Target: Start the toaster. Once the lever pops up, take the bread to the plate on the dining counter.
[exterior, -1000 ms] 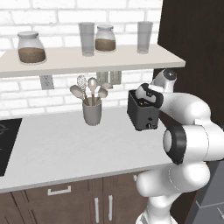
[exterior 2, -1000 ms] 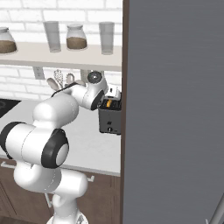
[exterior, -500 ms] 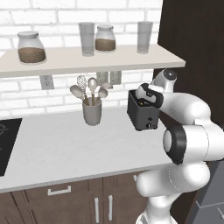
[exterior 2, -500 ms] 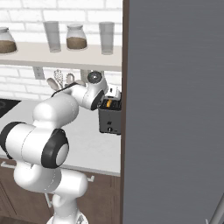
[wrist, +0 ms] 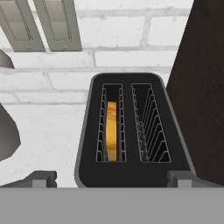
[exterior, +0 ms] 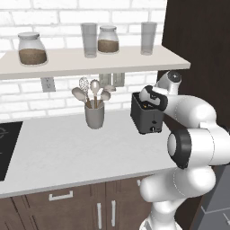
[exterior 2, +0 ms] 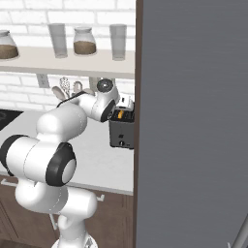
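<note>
The dark toaster (exterior: 146,119) stands on the pale worktop against the tall dark cabinet, also visible in the right base view (exterior 2: 121,133). From the hand view I look down into the toaster (wrist: 129,131). The bread (wrist: 112,129), golden-crusted, sits deep in its left slot, and the right slot is empty. My gripper (exterior: 151,101) hovers just above the toaster's top, open, with its fingertips (wrist: 41,177) spread no wider than the toaster and touching nothing. The plate and the dining counter are out of view.
A grey utensil cup (exterior: 95,116) with spoons stands left of the toaster. A shelf (exterior: 90,63) with jars and glasses hangs overhead. The dark cabinet side (wrist: 205,87) is close on the toaster's right. A black cooktop (exterior: 5,148) lies at the far left.
</note>
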Available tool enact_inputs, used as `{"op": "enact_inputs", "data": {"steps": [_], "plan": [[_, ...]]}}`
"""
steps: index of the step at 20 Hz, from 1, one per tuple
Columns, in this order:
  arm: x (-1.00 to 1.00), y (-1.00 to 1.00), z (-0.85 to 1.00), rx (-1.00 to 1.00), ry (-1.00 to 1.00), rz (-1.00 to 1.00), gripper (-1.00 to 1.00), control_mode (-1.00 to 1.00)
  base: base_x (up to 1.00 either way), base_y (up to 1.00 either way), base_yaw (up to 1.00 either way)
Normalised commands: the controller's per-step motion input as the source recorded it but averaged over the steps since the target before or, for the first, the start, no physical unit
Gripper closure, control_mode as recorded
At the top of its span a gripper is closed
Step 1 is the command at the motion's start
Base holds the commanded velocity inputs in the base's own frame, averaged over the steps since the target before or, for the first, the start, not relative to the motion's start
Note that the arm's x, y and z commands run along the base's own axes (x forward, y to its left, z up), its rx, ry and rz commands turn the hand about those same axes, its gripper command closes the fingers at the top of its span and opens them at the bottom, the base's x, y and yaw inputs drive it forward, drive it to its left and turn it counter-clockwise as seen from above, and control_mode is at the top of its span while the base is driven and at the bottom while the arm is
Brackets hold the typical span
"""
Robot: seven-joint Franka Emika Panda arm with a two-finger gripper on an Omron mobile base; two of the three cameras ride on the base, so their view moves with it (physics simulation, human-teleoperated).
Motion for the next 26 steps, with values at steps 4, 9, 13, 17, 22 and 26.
{"op": "enact_inputs", "data": {"steps": [4, 9, 13, 17, 22, 26], "plan": [[0.00, 0.00, 0.00, 0.00, 0.00, 0.00, -1.00, -1.00, 0.00, 0.00, 0.00], [0.00, 0.00, 0.00, 0.00, 0.00, 0.00, -1.00, -1.00, 0.00, 0.00, 0.00], [0.00, 0.00, 0.00, 0.00, 0.00, 0.00, -1.00, -1.00, 0.00, 0.00, 0.00], [0.00, 0.00, 0.00, 0.00, 0.00, 0.00, -1.00, -1.00, 0.00, 0.00, 0.00], [0.00, 0.00, 0.00, 0.00, 0.00, 0.00, -1.00, -1.00, 0.00, 0.00, 0.00], [0.00, 0.00, 0.00, 0.00, 0.00, 0.00, -1.00, -1.00, 0.00, 0.00, 0.00]]}}
